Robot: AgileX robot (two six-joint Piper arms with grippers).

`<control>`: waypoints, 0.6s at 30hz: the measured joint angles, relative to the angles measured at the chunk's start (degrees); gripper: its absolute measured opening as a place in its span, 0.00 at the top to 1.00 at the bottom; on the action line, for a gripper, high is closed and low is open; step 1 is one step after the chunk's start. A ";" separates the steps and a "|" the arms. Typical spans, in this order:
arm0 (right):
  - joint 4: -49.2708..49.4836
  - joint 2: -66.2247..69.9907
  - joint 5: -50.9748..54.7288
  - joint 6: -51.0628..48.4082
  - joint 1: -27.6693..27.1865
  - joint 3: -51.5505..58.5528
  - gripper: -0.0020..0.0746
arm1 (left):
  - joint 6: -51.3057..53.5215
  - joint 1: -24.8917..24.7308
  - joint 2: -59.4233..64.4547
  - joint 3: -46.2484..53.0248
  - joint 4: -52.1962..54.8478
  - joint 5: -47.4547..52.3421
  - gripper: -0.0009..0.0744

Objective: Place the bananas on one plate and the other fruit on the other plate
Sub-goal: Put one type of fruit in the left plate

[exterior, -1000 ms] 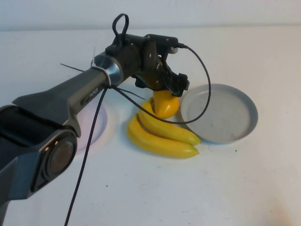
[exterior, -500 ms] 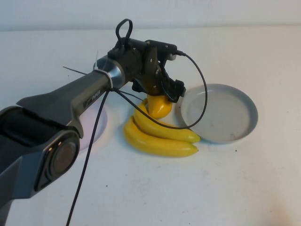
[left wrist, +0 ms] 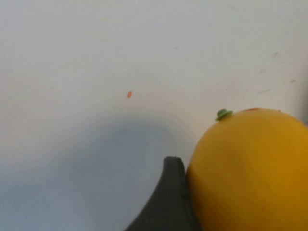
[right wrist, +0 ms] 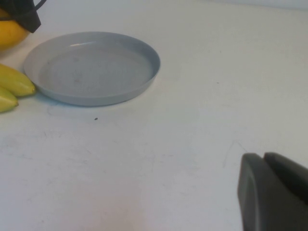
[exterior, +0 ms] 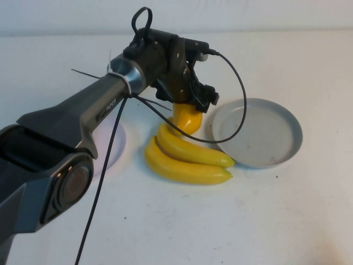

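Observation:
My left gripper (exterior: 191, 107) is shut on one yellow-orange mango-like fruit (exterior: 186, 118) and holds it just above the far ends of the two bananas. In the left wrist view the fruit (left wrist: 250, 173) presses against one dark finger (left wrist: 168, 202). The two bananas (exterior: 190, 152) (exterior: 185, 170) lie side by side on the table between the plates. The grey-blue plate (exterior: 259, 132) is empty to their right. The pale pink plate (exterior: 113, 146) lies left, mostly hidden by my left arm. The second oval fruit is hidden. My right gripper (right wrist: 263, 156) is shut and empty, over bare table, apart from the grey-blue plate (right wrist: 91, 67).
A black cable (exterior: 240, 94) loops from the left wrist over the grey-blue plate's near-left rim. The banana tips (right wrist: 14, 81) and held fruit (right wrist: 9, 33) show at the edge of the right wrist view. The table is white.
My left gripper has shifted slightly left and up with the oval fruit in it. The bananas have slid a little to the left.

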 joint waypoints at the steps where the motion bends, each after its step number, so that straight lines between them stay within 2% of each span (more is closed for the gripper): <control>1: 0.00 0.00 0.00 0.10 0.00 0.00 1.00 | 0.00 0.00 0.00 -0.49 0.00 0.48 0.25; 6: 0.00 0.00 0.00 0.10 0.00 0.00 1.00 | 0.09 0.00 0.00 -1.81 0.00 3.10 0.25; 13: 0.00 0.00 0.00 0.10 0.00 0.00 1.00 | 0.22 0.00 -0.24 -10.07 2.08 16.63 0.25; 18: 0.00 0.00 0.00 0.10 0.00 0.00 1.00 | 0.22 0.00 -2.68 -11.43 4.40 18.31 0.25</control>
